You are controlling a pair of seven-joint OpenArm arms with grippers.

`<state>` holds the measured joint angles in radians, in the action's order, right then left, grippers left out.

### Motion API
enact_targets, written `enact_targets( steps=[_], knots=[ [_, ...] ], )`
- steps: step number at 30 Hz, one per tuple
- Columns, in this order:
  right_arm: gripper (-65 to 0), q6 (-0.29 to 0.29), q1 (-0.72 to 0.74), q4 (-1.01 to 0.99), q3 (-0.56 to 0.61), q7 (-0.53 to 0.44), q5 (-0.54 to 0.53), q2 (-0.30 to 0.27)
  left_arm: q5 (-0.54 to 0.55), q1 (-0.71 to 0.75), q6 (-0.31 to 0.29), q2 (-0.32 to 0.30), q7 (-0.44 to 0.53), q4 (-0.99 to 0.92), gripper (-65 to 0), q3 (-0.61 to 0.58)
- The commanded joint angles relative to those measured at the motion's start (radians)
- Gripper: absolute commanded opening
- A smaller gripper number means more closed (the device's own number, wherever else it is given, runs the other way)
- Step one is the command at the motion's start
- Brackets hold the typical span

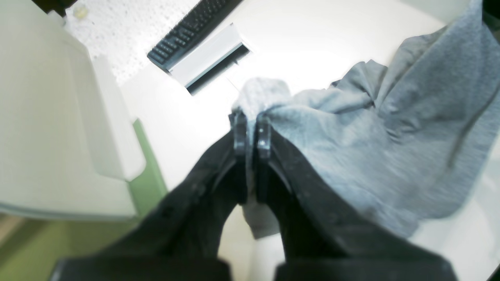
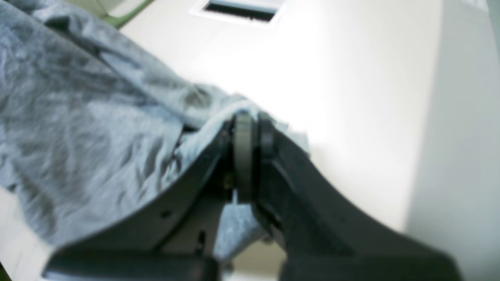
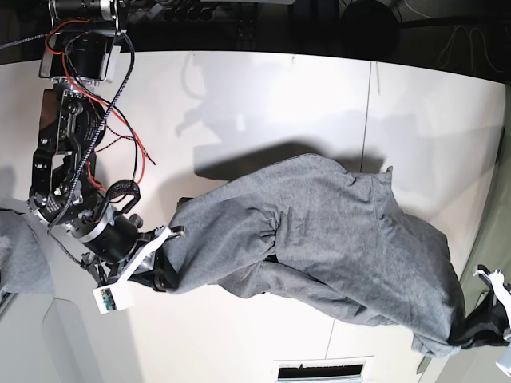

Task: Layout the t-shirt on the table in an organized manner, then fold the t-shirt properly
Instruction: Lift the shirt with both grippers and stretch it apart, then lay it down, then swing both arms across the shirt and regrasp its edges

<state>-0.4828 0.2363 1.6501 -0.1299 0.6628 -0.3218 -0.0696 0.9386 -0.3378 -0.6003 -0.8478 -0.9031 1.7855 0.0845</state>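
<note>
The heather-grey t-shirt [image 3: 319,231] hangs stretched between my two grippers above the white table [image 3: 263,96], casting a shadow on it. My right gripper [image 3: 164,267] is shut on one end of the shirt; in the right wrist view its jaws [image 2: 252,121] pinch a cloth edge and the shirt [image 2: 86,136] drapes to the left. My left gripper [image 3: 467,331] is shut on the other end at the lower right; in the left wrist view it [image 1: 252,117] grips a bunched fold and the shirt [image 1: 371,148] spreads to the right.
A smaller bunch of grey cloth [image 3: 20,247] lies at the left edge. A dark slot [image 3: 315,371] is set in the table near the front edge. A black keyboard [image 1: 191,29] lies beyond the slot [image 1: 213,64]. A pale grey-green panel [image 1: 148,183] borders the table.
</note>
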Motion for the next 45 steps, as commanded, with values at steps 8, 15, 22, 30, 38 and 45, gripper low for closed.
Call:
enact_targets(
  steps=[8, 15, 22, 30, 38, 45],
  knots=[
    [-65.0, 0.006, -0.097, -0.010, -0.002, -0.026, 0.099, -0.008, -0.038, 0.167, 0.003, 0.116, 0.029, -0.242, -65.0, 0.010],
    [-65.0, 0.019, -0.219, -0.011, -0.027, -0.031, 0.097, -0.029, -0.003, 0.252, -0.078, 0.185, 0.069, -0.279, -65.0, 0.010],
    [-49.2, 0.019, -0.301, -0.011, -0.040, -0.034, 0.037, -0.027, 0.004, 0.121, -0.068, 0.185, 0.076, -0.204, -65.0, 0.010],
    [-26.9, 0.010, -0.287, 0.072, -0.043, -0.051, -0.102, 0.009, 0.004, 0.031, -0.040, 0.177, 0.035, -0.188, -65.0, 0.010],
    [-45.3, 0.080, -0.140, -0.105, -0.042, -0.196, 0.138, 0.106, 0.005, -0.014, -0.039, 0.177, 0.065, -0.188, -65.0, 0.010],
    [-65.0, 0.082, -0.043, -0.487, -0.039, -0.199, 0.166, 0.109, 0.024, -0.140, -0.039, 0.197, 0.065, -0.129, -65.0, 0.010]
  ],
)
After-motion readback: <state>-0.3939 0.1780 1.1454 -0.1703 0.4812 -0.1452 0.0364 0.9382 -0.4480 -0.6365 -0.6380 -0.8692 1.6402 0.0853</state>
